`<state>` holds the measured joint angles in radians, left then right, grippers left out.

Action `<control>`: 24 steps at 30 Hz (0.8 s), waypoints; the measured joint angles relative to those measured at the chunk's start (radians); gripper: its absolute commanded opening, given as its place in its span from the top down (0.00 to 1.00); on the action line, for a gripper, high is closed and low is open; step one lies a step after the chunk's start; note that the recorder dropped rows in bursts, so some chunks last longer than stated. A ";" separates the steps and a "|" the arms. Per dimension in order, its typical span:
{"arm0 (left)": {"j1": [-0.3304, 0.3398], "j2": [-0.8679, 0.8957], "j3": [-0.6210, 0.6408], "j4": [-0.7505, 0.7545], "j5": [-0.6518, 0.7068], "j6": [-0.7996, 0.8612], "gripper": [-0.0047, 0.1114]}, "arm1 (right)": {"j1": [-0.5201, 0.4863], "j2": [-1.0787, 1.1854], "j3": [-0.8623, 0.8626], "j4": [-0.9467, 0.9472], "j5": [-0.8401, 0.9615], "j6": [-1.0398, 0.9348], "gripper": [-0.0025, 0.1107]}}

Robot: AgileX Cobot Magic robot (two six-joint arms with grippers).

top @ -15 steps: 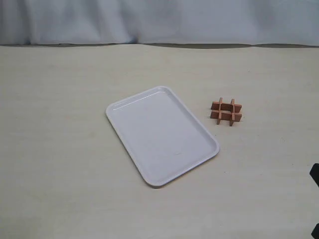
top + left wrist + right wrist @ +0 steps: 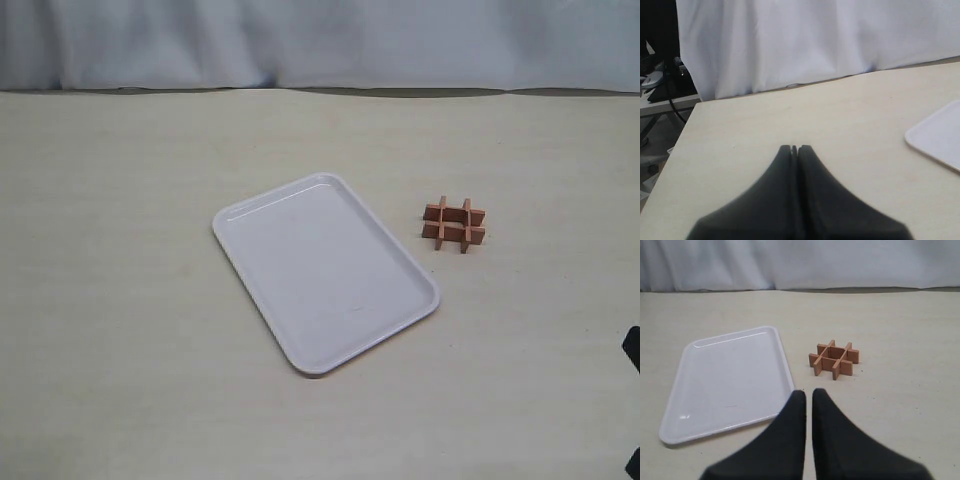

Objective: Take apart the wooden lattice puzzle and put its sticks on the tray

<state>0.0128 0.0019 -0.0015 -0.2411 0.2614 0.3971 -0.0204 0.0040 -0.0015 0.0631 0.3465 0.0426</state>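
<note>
Wooden lattice puzzle (image 2: 453, 224) is noted on the table (image 2: 120, 250), flat and fully assembled. Its four sticks (image 2: 814, 360) are interlocked in a "#" shape. It is placed just to the right of the tray (image 2: 325, 270) in the exterior view, near the tray's far right corner but apart from it; a strip of bare table is seen between the two. No stick is seen on the tray, whose white surface is bare.

The tray is set at an angle, with one corner turned toward the camera side of the table. A pale cloth backdrop (image 2: 300, 40) is hung behind the table's far edge.

Left gripper (image 2: 794, 148): its jaws are pressed together, tips touching, with nothing held. It is poised over bare table, and only one corner of the tray is caught at the side of its wrist view. The puzzle is not seen from there.

Right gripper (image 2: 809, 392): its jaws are drawn almost together, with only a thin slit left between the tips, and nothing is gripped. It is held above the table close to the tray's long edge, and the puzzle is seen ahead of the tips, well clear of them.

A dark shape is cut off at the right edge of the exterior view; what it is cannot be told.
</note>
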 measured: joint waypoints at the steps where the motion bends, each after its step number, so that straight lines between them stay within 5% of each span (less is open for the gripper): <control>1: 0.000 0.000 0.000 0.000 0.000 0.000 0.96 | 0.000 0.000 0.000 0.000 -0.015 0.000 0.94; 6: 0.000 0.000 0.000 0.000 0.000 0.000 0.96 | 0.000 0.000 0.000 0.000 -0.118 0.000 0.94; 15: 0.000 0.000 0.000 0.000 0.000 0.000 0.96 | 0.000 0.000 0.000 0.000 -0.633 0.000 0.94; 24: 0.000 0.000 0.000 0.000 0.000 0.000 0.96 | 0.000 0.000 0.000 0.011 -0.714 0.299 0.94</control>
<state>0.0128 0.0019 -0.0015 -0.2411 0.2614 0.3971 -0.0204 0.0040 -0.0015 0.0741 -0.3674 0.3418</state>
